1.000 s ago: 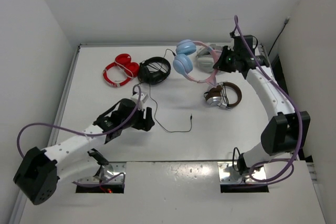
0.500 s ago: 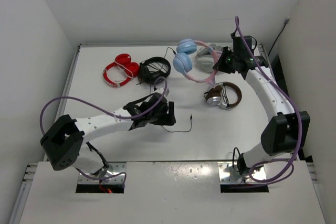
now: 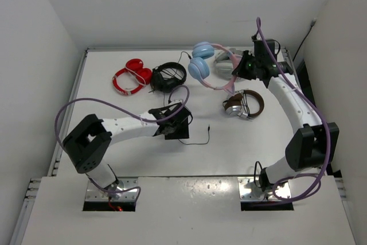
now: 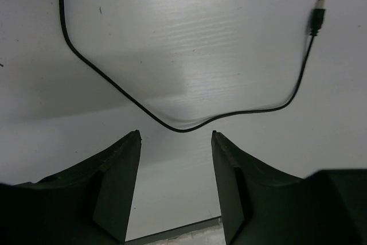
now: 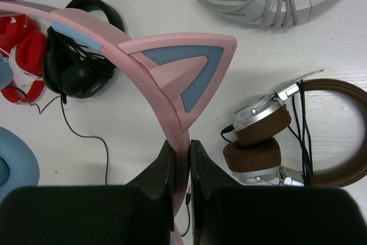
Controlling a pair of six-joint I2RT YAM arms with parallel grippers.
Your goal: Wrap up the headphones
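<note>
Ideally, the left gripper [image 4: 175, 135], jaws apart and empty, should straddle the near bend of the headphones' [image 3: 199, 68] cable [image 4: 182, 130] before closing; the right gripper [image 5: 182, 144] clamps the pink headband [image 5: 172, 84].

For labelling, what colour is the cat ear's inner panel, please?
Pink cat ear panel: light blue; right wrist view.

On the white table [image 3: 103, 98] lie red headphones [image 3: 132, 77] beside black headphones [image 3: 169, 77], and brown-and-silver headphones [image 3: 243, 104] near pale grey headphones [image 3: 222, 67].
</note>
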